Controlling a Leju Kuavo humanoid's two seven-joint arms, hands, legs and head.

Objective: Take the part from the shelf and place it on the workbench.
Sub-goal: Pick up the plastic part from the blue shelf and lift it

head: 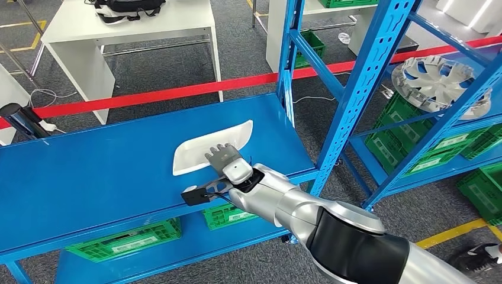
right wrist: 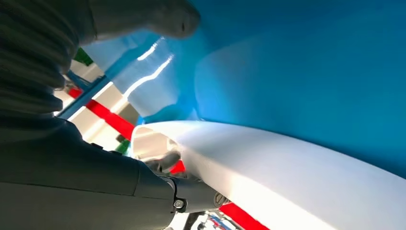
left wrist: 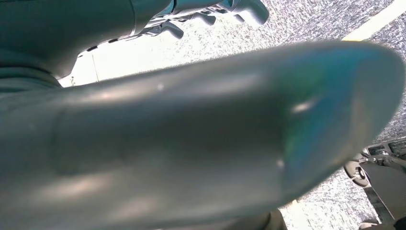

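Note:
The white, curved plastic part (head: pixel 201 151) lies on the blue workbench (head: pixel 89 171), near its right end, about midway between front and back. My right hand (head: pixel 228 163) reaches in from the near side with its fingers laid flat over the part's near edge. In the right wrist view the part (right wrist: pixel 287 172) runs close past the hand (right wrist: pixel 72 167). A dark finger touches its rim, and the thumb (right wrist: pixel 172 19) stands apart with bare blue bench between it and the part. My left hand (left wrist: pixel 167 143) hangs over grey floor and holds nothing.
A blue shelf rack (head: pixel 367 77) stands right of the bench, holding silver wheel covers (head: pixel 438 83) and green crates (head: pixel 414 148). More green crates (head: pixel 124 239) sit under the bench. A red tape barrier (head: pixel 177 92) and a white table (head: pixel 130 29) lie beyond. A person's shoe (head: pixel 479 257) is at the lower right.

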